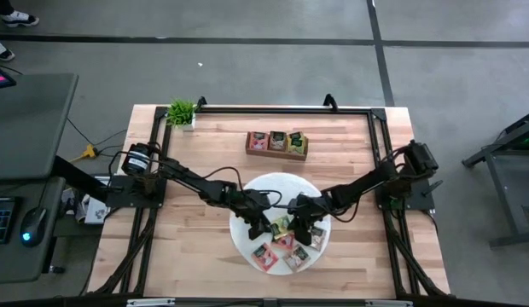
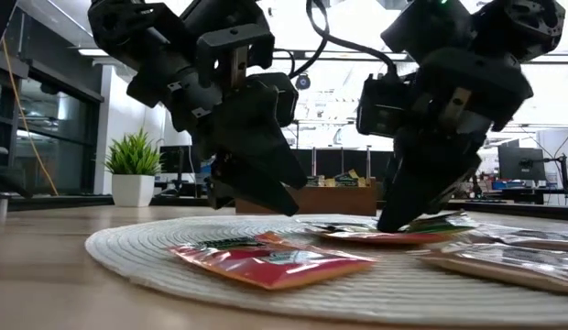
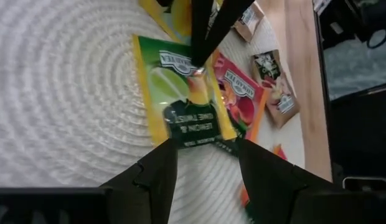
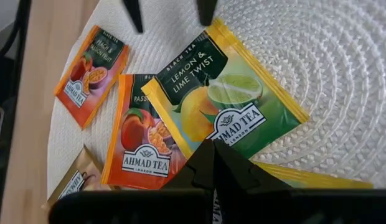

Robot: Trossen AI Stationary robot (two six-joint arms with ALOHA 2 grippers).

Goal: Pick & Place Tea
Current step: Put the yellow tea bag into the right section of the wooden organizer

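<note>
Wrist views alone resolve print: the yellow-green packet (image 4: 227, 109) reads "AHMAD TEA LONDON, LEMON & LIME TWIST". It is held just above the white mat (image 1: 247, 192), overlapping one orange packet (image 4: 140, 149). Right gripper (image 4: 211, 163): jaws together, pinching its edge. Left gripper (image 3: 202, 158): jaws apart, empty, at the opposite edge.

Both arms matte black, blocky jointed links on black frame mounts at the table's sides. Left arm (image 1: 192, 181) and right arm (image 1: 363, 183) each carry a black cable loop along the links. Left gripper (image 3: 202, 163): two wedge-shaped black fingers. Right gripper (image 4: 213, 163): same black tapered fingers.
</note>
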